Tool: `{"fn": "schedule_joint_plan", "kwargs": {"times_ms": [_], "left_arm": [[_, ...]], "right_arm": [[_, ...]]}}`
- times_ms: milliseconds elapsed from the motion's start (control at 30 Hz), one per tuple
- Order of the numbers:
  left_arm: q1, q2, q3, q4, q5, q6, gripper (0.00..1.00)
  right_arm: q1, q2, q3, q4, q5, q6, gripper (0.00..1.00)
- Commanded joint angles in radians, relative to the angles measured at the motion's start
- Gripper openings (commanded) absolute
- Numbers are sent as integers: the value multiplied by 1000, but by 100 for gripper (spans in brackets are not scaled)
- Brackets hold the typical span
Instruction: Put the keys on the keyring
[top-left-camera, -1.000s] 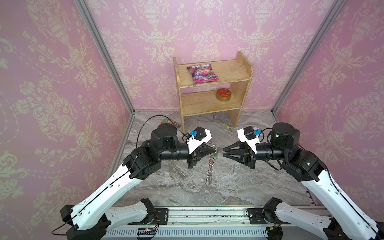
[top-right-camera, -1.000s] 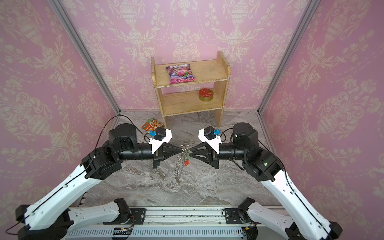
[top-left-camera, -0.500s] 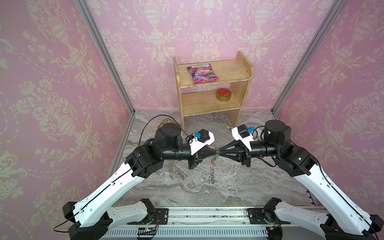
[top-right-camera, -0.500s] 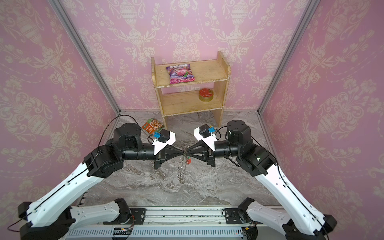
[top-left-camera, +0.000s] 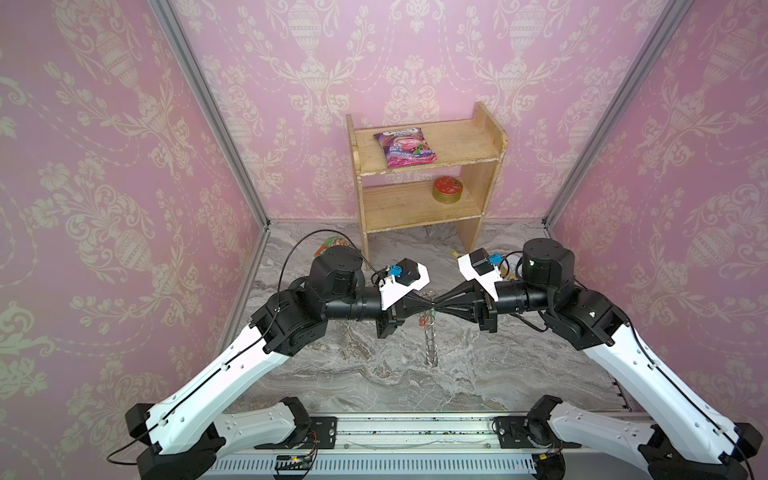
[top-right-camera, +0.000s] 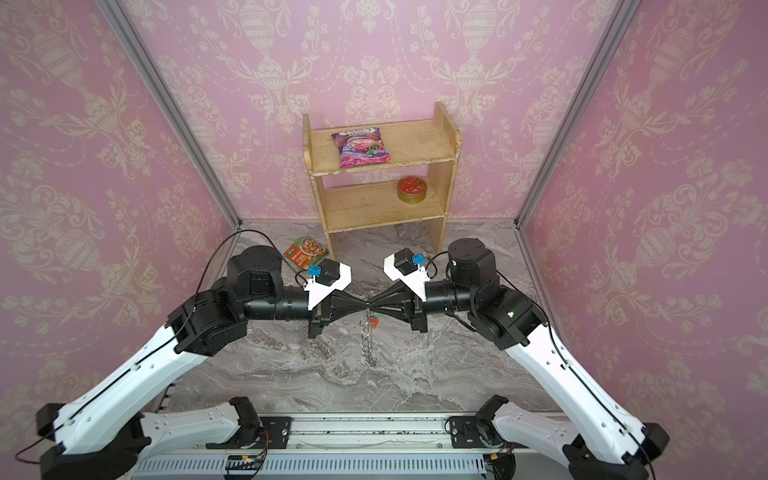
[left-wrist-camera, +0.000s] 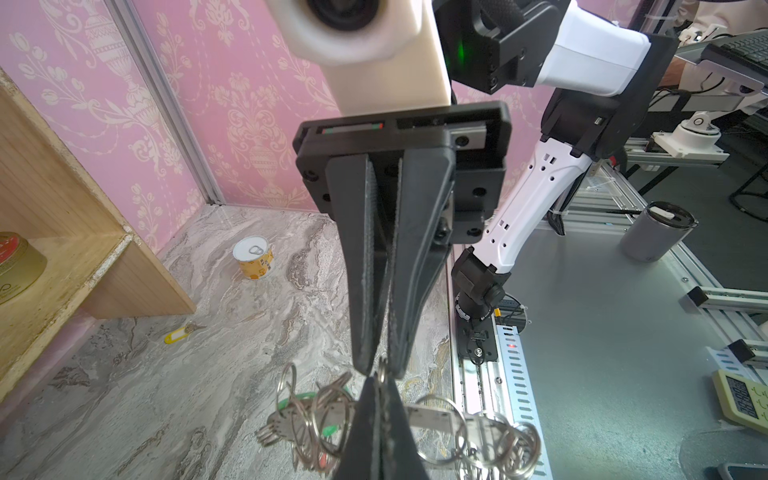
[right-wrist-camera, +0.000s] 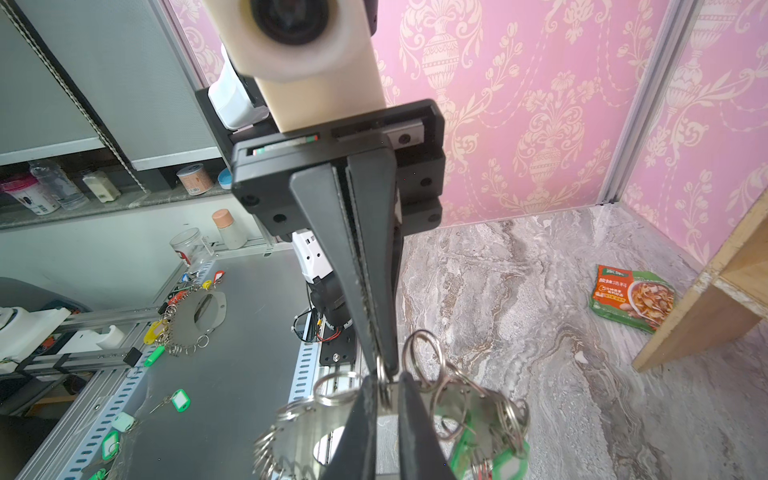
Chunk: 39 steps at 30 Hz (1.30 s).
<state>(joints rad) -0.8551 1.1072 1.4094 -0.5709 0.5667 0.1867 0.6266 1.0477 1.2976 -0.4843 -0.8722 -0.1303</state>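
- the tabletop (top-left-camera: 353, 374) is grey veined marble and fills the lower middle of both top views. a metal rail (top-left-camera: 415, 432) runs along its near edge at the bottom of the frame.
- pink wallpaper (top-left-camera: 291, 83) with a cream urn-and-flower pattern closes three sides, and a bare metal post (top-left-camera: 217, 124) runs up a back corner.
- a wooden shelf (top-left-camera: 488, 183) stands against the back wall, upper centre. a pink snack bag (top-left-camera: 405, 147) lies on its top board and a gold tin (top-left-camera: 446, 190) with a red lid sits on the lower one.
- an orange and green soup packet (top-right-camera: 305, 251) lies on the marble left of the shelf's foot, and a small yellow can (left-wrist-camera: 252, 261) stands upright near the side wall.
- the left gripper (top-left-camera: 429, 306) and the right gripper (top-left-camera: 439, 306) meet tip to tip at the centre of both top views.
- the left jaws are clamped tight on the keyring (top-left-camera: 430, 340), which hangs edge-on below the tips.
- the right jaws are nearly closed with one wire loop between their tips; i cannot tell whether they pinch it.
- a green tag (right-wrist-camera: 498, 453) and a red-orange tag (top-right-camera: 375, 321) hang on the keyring. the key with the yellow tag (left-wrist-camera: 178, 334) lies on the marble near the shelf's foot.
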Motion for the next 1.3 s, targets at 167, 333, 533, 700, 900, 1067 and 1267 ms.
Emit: {"fn": "schedule_joint_plan", "kwargs": {"times_ms": [167, 333, 533, 700, 900, 1067, 1267], "left_arm": [[-13, -4, 32, 24, 12, 13, 0], [-16, -3, 32, 34, 15, 9, 0], [-21, 1, 36, 36, 18, 7, 0], [-22, 2, 33, 30, 16, 8, 0], [-23, -20, 1, 69, -28, -19, 2], [-22, -112, -92, 228, -125, -113, 27], [-22, -129, -128, 320, -76, -241, 13]], "right_arm": [[8, 9, 4, -4, -17, 13, 10], [11, 18, 5, -13, -17, 12, 10], [15, 27, 6, -17, -17, 13, 9], [15, 18, 5, -3, -7, 18, 0], [12, -20, -34, 91, 7, 65, 0], [-15, -79, -104, 242, 19, 152, 0], [-31, -113, -166, 366, 17, 219, 0]]}}
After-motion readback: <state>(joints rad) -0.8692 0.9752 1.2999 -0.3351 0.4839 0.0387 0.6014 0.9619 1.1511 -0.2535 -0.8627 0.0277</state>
